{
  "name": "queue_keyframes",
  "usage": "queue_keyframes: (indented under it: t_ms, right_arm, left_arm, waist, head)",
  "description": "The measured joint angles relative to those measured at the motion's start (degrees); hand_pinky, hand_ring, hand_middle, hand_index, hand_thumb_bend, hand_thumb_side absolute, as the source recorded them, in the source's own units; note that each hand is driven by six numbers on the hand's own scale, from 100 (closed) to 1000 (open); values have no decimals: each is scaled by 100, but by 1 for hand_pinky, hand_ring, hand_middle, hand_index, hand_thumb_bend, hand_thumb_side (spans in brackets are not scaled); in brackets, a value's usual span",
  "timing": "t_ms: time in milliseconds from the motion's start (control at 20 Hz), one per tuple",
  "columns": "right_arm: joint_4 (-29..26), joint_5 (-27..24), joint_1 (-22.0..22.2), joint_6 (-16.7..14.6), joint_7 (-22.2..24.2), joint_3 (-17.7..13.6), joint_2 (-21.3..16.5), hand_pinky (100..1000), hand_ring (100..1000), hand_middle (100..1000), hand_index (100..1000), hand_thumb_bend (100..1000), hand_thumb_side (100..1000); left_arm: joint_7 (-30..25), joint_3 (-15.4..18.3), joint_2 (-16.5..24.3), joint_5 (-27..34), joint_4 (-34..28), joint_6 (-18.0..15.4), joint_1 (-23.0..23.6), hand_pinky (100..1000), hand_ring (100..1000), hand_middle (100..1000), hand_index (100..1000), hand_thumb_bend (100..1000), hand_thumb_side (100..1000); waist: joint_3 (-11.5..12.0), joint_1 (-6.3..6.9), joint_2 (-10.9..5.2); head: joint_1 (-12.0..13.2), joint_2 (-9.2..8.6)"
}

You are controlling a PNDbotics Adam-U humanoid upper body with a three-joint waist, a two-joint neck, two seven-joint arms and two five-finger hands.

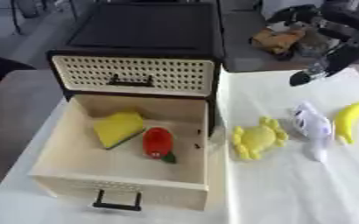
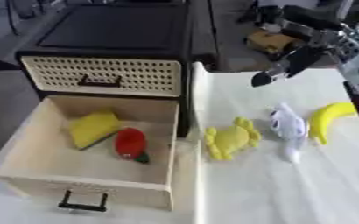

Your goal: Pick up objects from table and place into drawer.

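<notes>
Below and toward the robot from the right hand (image 2: 290,65), which hangs over the cloth with fingers pointing sideways and holding nothing, lie the white toy (image 1: 313,127), banana (image 1: 353,117) and yellow crab (image 1: 257,138), all right of the open drawer (image 1: 60,175).

Counter: a work surface (image 1: 290,192) draped in a white, faintly creased cloth, filling the right and foreground.
Cabinet: a black-topped unit (image 1: 140,30) with cream woven fronts stands on the counter's left half.
Far side: a grey surface (image 1: 244,52) behind the counter carries a brownish bundle (image 1: 278,40).
Left edge: grey floor (image 1: 10,113) beside the counter.
Light: soft, even, without hard shadows.
</notes>
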Motion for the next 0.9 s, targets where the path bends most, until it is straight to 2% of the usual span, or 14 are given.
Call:
queue_keyframes:
  t_ms: [400,900]
  right_arm:
    - [-109,321,378,-48,-48,291,19,840,970,841,934,844,599]
    - [-376,214,719,13,13,552,20,834,962,812,902,850,520]
  left_arm:
    - [-14,-28,-21,-14,0,18,-37,933,891,805,1000,332,967]
    - [-24,-29,-67,17,0,67,-99,933,890,805,1000,325,966]
  waist:
    - [36,5,19]
    - [140,2,33]
  head:
    - [12,-24]
    - [28,-42]
